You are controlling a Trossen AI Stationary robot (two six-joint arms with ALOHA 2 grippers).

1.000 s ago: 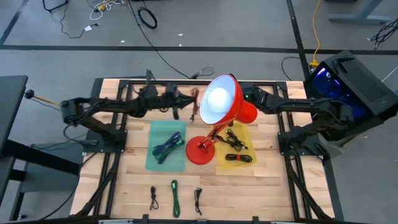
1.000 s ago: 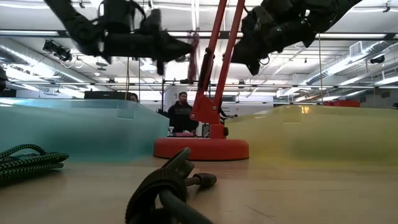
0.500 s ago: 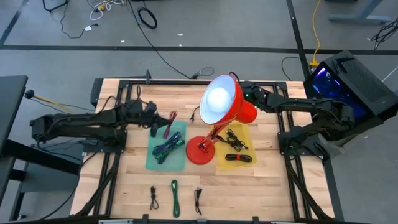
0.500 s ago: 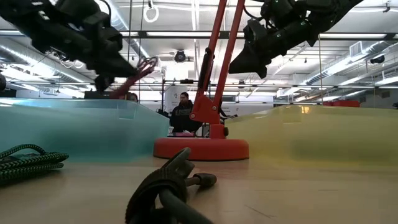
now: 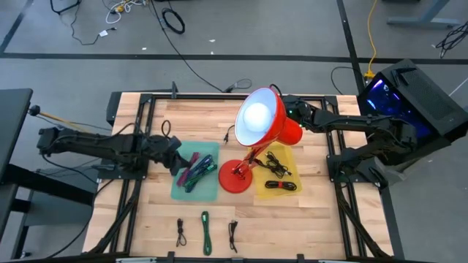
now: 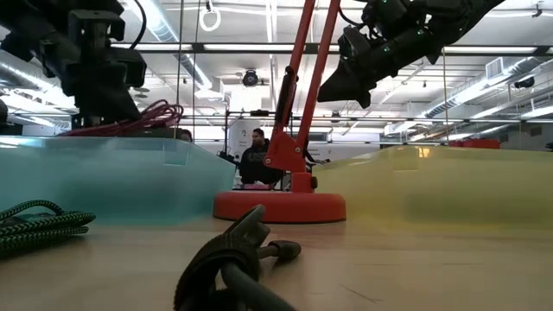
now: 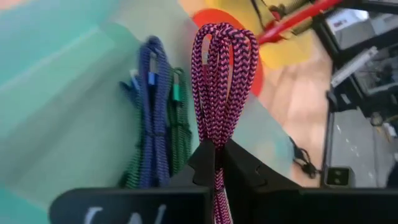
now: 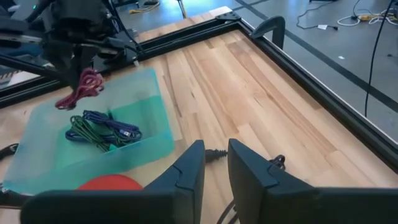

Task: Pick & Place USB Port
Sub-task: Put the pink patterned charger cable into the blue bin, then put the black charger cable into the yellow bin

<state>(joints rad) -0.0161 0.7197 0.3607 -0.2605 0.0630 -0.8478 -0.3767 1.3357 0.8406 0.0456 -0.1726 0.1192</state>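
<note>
My left gripper is over the left side of the teal tray, shut on a coiled pink braided cable. In the low view this pink cable juts out just above the tray's rim. A blue and green cable bundle lies in the tray beneath it. My right gripper hangs in the air at the far right, behind the red lamp's shade. A narrow gap shows between its fingers and nothing is in it. My left gripper pinches several strands of the pink coil between its two fingers, near the middle of the coil. The fingers slant downward from the table's left side and cross the coil. The looped end sticks out past the fingertips over the tray.
The red lamp's base stands between the teal tray and a yellow tray holding black cables. Three small cables lie near the table's front edge. One black cable lies on the wood at the far side.
My left gripper has carried the pink cable from the table's far edge toward the near left and down, stopping over the teal tray. It has rolled on the way. The coil, which hung down before, now points nearly level across the tray.
</note>
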